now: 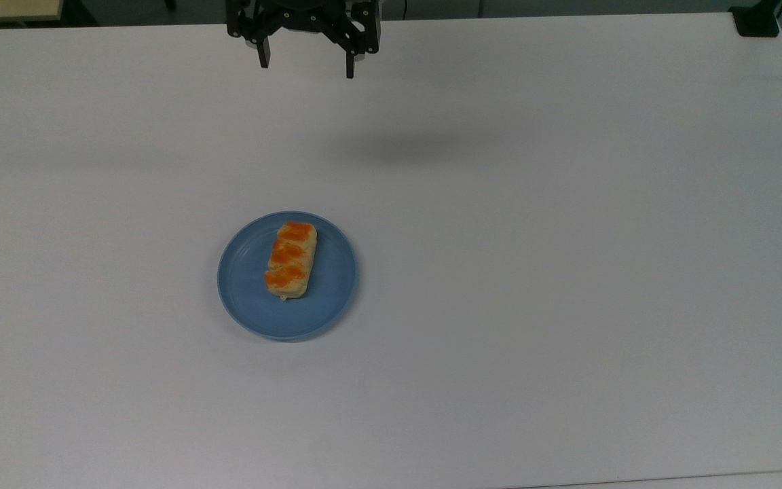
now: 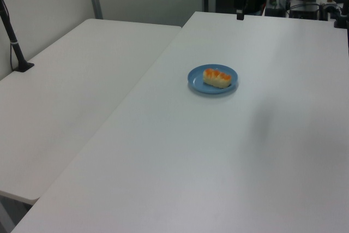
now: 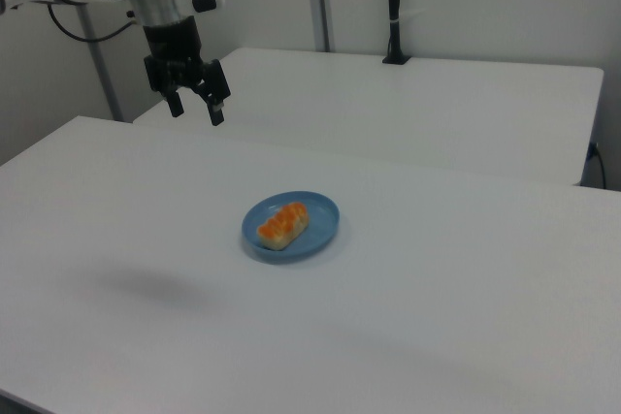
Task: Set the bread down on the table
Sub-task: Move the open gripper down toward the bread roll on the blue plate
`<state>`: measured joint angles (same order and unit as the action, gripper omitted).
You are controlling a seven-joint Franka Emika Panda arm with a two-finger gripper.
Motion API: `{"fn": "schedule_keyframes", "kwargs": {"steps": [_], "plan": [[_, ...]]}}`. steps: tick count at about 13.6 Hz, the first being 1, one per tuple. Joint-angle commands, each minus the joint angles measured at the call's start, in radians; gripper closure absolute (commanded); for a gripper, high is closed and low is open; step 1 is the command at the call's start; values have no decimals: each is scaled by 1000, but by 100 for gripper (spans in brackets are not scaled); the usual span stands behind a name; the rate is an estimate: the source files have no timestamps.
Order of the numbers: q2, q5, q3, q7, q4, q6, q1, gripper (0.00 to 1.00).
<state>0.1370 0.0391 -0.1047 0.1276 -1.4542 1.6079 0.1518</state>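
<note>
The bread lies on a blue plate, which sits on the table a little toward the top view's left of centre. The bread's long axis runs near to far in the top view, with three orange patches along its top. In the right view the bread sits on the left half of the plate.

The gripper hangs above the table's far edge in the top view, well apart from the plate, its fingers spread wide and holding nothing. In the right view the gripper is up at the far left, pointing down.

A second white table stands beside the first, on the left view's left.
</note>
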Motion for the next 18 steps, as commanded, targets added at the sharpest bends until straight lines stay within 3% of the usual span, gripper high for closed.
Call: {"fn": "schedule_keyframes", "kwargs": {"steps": [1,8,11,18], "plan": [[-31,-27,-3,1,-32,-6,-1,0],[-21,-27,-3,-9,-32,6,-1,0],[-2,-19,-7,-95,-34,39,-3,0],[171,-25,-10,-98,-34,205,-67,0]]}}
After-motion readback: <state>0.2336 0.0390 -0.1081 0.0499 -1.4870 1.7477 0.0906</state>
